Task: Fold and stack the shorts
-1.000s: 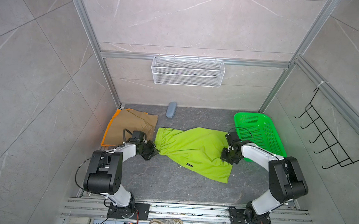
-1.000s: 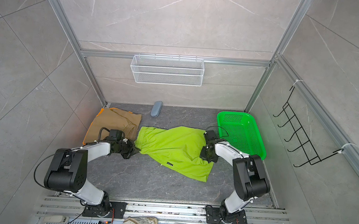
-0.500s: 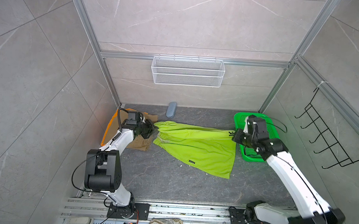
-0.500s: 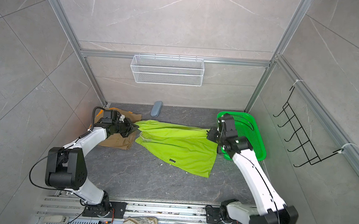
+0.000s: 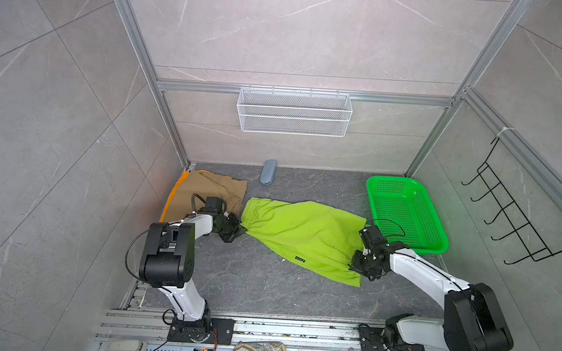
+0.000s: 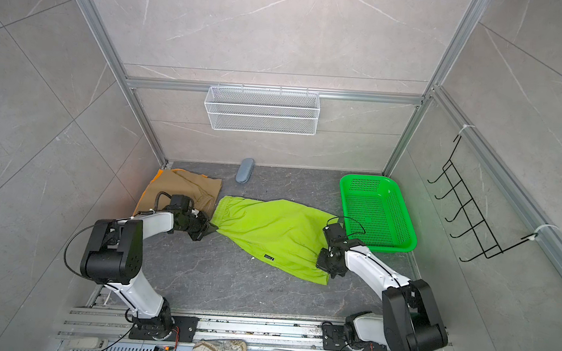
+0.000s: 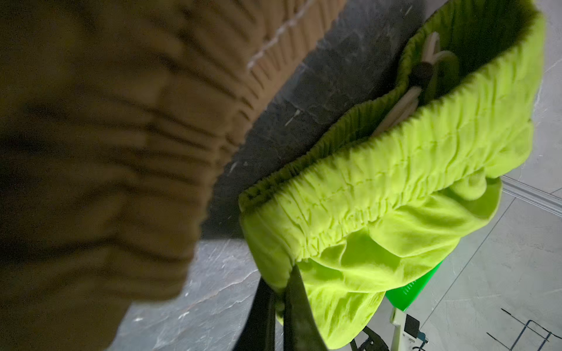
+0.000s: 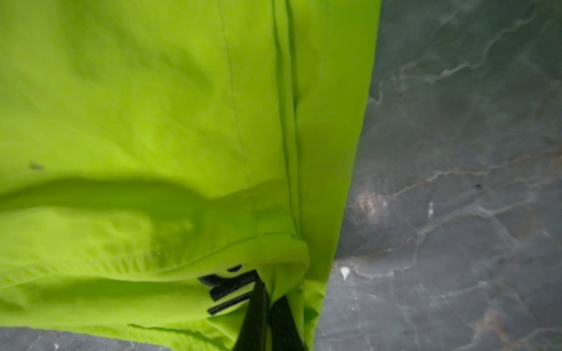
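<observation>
**Both arms lowered again, lime shorts laid across the table**

Half a second ago I had the lime green shorts [image 5: 299, 234] lifted and pulled taut toward the back, with the right arm raised high. Now both arms are down low. The shorts lie spread on the dark grey table [image 5: 249, 281], slanting from back-left to front-right in both top views. The khaki shorts [image 5: 205, 186] sit folded in the back-left corner on top of the orange shorts [image 5: 173, 193], of which only an edge shows.

The left gripper [image 5: 240, 229] is clamped on the near corner of the gathered waistband [image 7: 395, 170]. The right gripper [image 5: 354, 266] is clamped on the hem [image 8: 152, 258] at the near right edge. Each pinch takes only a thin bite of cloth.

My worries from here:
- A thin pinch could slip if I pull the two ends apart, and one end would drop crumpled.
- The left wrist hangs right over the edge of the khaki shorts, so a careless sweep could drag that finished stack askew.
- The right arm's cable loops just beside the near corner of the green plastic basket [image 5: 435, 246] and might catch its rim.
- The shorts lie on a slant, so a fold made now may come out lopsided.

The left arm reaches forward with its forearm nearly level and its gripper pointing toward the middle. The right arm stretches low from its base, wrist bent, with its gripper pointing back toward the cloth.
</observation>
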{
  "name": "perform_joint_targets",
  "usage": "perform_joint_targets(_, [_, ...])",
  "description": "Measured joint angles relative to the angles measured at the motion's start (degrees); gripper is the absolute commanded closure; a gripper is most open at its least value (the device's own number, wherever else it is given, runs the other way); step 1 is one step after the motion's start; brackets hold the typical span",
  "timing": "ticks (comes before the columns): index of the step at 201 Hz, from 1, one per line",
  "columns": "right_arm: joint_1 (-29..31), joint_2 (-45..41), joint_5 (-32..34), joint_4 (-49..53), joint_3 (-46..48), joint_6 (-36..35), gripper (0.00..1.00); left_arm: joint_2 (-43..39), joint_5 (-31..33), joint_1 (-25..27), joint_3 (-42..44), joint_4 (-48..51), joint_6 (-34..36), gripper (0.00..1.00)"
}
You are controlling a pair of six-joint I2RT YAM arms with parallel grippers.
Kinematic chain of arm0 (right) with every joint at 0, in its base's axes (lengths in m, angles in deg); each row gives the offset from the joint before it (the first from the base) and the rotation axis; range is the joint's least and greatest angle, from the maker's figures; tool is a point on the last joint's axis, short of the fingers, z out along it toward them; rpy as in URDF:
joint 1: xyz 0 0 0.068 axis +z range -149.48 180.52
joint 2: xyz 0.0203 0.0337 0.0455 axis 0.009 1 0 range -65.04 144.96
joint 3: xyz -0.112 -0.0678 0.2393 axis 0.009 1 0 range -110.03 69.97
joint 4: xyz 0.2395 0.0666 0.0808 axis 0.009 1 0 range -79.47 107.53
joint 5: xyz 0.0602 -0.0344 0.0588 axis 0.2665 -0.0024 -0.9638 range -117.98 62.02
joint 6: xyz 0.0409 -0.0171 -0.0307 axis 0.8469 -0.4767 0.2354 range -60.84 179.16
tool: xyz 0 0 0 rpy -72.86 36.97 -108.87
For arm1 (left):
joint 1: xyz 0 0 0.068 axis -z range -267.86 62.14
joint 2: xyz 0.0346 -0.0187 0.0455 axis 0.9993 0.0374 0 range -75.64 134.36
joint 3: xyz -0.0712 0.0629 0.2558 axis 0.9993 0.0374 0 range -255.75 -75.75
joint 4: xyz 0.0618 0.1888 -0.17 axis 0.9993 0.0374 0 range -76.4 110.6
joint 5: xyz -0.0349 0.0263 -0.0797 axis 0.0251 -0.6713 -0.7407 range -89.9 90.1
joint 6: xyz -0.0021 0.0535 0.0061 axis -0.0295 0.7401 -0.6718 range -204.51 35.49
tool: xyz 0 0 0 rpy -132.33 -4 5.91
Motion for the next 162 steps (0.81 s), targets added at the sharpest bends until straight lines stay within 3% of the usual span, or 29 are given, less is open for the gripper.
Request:
perform_joint_targets(44, [0.00, 8.00, 4.00, -0.35, -6.01, -0.26, 1.00, -2.69, -0.22, -0.04, 4.24, -3.08, -0.26, 1.00])
perform_joint_targets(107, [0.00, 20.94, 10.69, 1.75, -29.42, -3.91, 1.00, -11.98, -0.22, 0.17, 13.90, -4.79, -4.68, 1.00])
perform_joint_targets(133, [0.00, 17.20, 11.58, 3.15, -33.55, -5.49, 1.00, -12.20, -0.07, 0.33, 13.00, -4.33, -5.33, 1.00])
perform_joint_targets(162, [0.00, 3.08, 12.09, 3.89, -25.77, -7.15, 0.97, -10.43, -0.07, 0.33, 9.81, -4.39, -5.33, 1.00])
